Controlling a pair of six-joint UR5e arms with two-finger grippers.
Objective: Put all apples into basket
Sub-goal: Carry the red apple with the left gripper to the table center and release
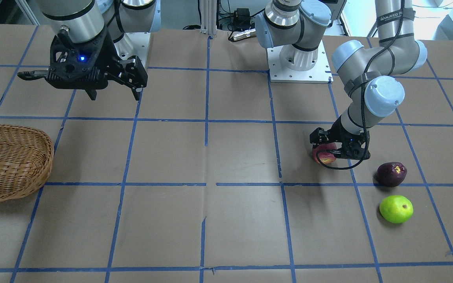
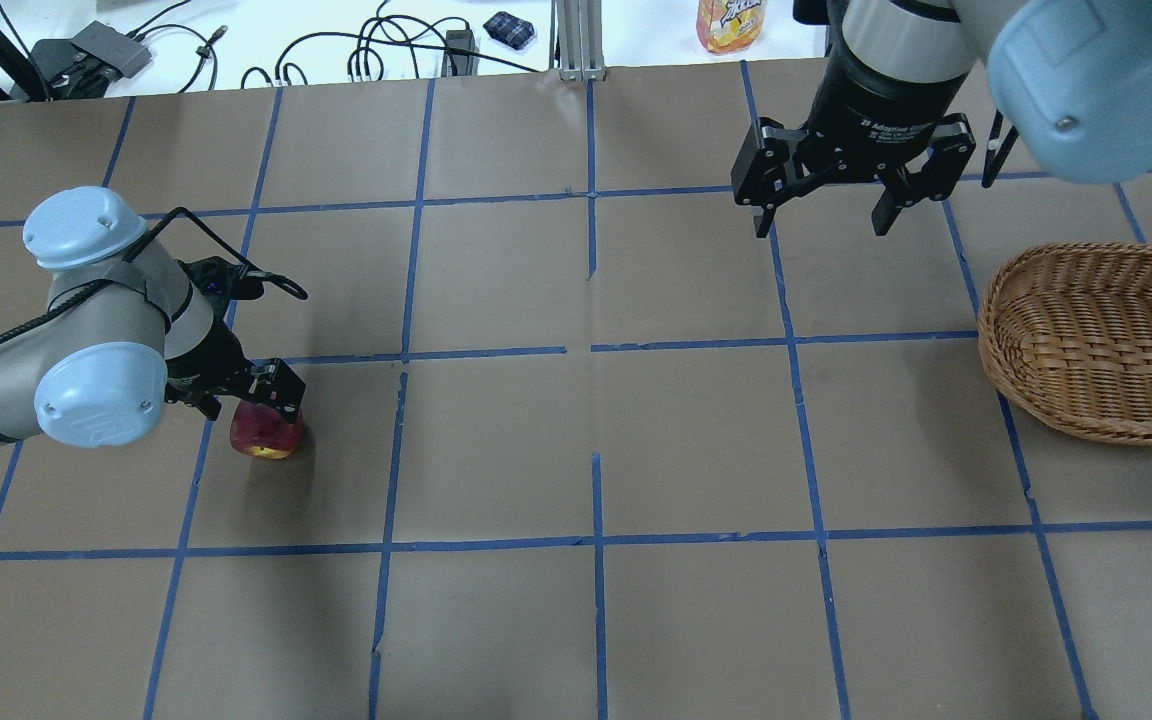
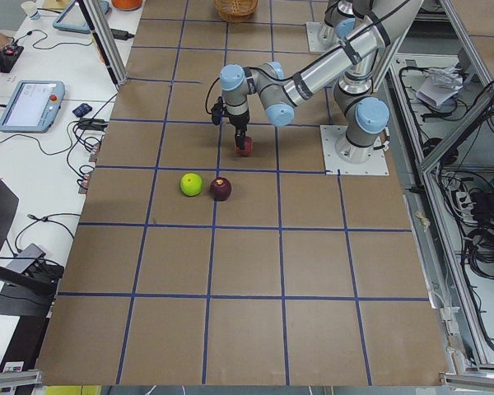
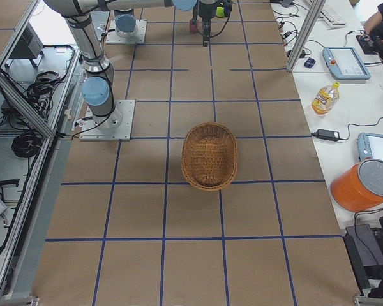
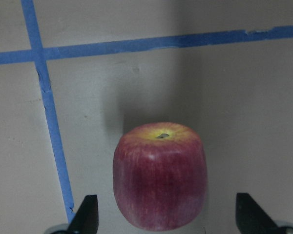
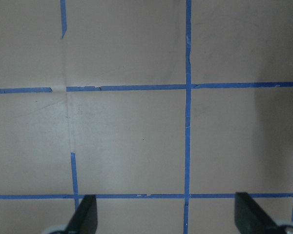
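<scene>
Left pincer (image 5: 167,217) is spread wide above the red apple (image 5: 159,175), one of its fingers (image 5: 85,214) showing at each side of the fruit with a gap to the skin on both; nothing is pinched yet.

Risk, as I judge it: the apple is round and glossy and seems to lie tipped rather than upright, so fingers that close off its widest part could squeeze it out and send it rolling across the desk (image 2: 696,440); a light pinch could also let it slip on the long carry, since the basket (image 2: 1101,345) sits well apart at the robot's right end.

That apple is deep red with fine streaks, yellowish around the dimple at the end visible to the wrist camera, and it casts a soft shadow on the brown paper; it lies on the robot's left part of the desk, near a crossing of blue tape lines (image 5: 44,97). The purple apple (image 1: 391,174) and the green apple (image 1: 396,209) rest close together a little further out, apart from the red one and from the arm.

Right pincer (image 2: 821,225) hovers above the desk near the basket, spread and holding nothing; the basket holds no apple.
</scene>
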